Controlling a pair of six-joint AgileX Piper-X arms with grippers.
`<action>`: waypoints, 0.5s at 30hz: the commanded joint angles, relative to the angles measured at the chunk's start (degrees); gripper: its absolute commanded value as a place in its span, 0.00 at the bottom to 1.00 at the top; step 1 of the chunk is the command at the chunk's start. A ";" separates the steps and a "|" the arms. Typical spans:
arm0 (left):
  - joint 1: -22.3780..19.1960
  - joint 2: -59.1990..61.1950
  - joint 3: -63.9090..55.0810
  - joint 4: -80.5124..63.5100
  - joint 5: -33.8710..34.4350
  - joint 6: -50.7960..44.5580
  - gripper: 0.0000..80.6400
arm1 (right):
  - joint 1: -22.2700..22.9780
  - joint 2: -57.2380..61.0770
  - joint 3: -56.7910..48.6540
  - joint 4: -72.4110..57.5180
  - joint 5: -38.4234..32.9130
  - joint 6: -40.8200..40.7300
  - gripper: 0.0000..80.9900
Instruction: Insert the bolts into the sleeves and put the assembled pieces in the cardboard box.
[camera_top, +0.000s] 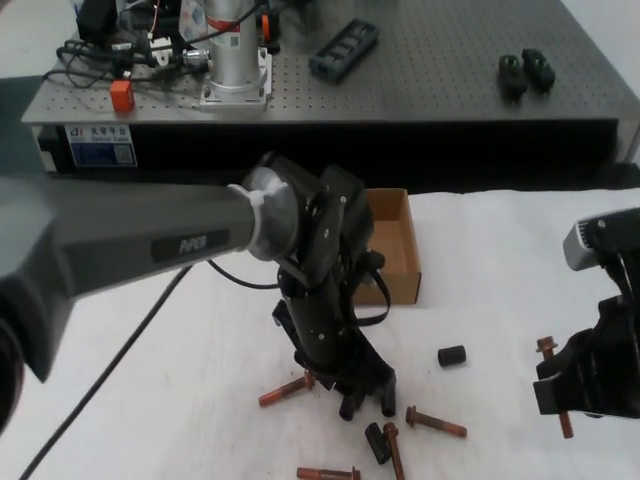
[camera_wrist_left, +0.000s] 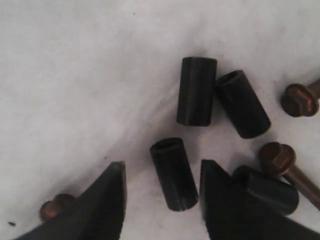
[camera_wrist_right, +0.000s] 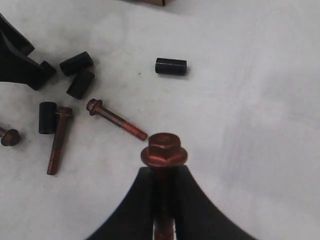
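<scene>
My left gripper (camera_wrist_left: 162, 182) stands open low over the white cloth, its two fingers on either side of a black sleeve (camera_wrist_left: 174, 172) lying flat. Three more sleeves (camera_wrist_left: 196, 90) lie close by, with copper bolts (camera_wrist_left: 282, 160) among them. In the high view this gripper (camera_top: 367, 403) points down in the middle of the scattered parts. My right gripper (camera_wrist_right: 164, 172) is shut on a copper bolt (camera_wrist_right: 163, 150), whose hex head sticks out past the fingertips. It hangs at the right (camera_top: 558, 375). The cardboard box (camera_top: 395, 245) sits behind the left arm.
A lone sleeve (camera_top: 452, 355) lies between the two arms. Loose bolts (camera_top: 435, 422) lie around the left gripper and along the near edge. A dark metal bench with equipment (camera_top: 235, 60) runs across the back. Open white cloth lies at the right.
</scene>
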 joint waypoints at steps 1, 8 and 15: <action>-0.52 0.79 -0.66 0.06 -0.50 1.06 0.43 | -0.37 -0.40 -0.07 0.16 -0.59 0.22 0.00; -0.64 3.04 -0.66 0.14 -1.01 1.06 0.39 | -0.37 -0.40 -0.07 0.16 -0.59 0.22 0.00; -0.64 1.90 -1.94 1.39 -0.45 3.31 0.00 | -0.37 -0.40 -0.07 -0.28 -5.50 2.58 0.00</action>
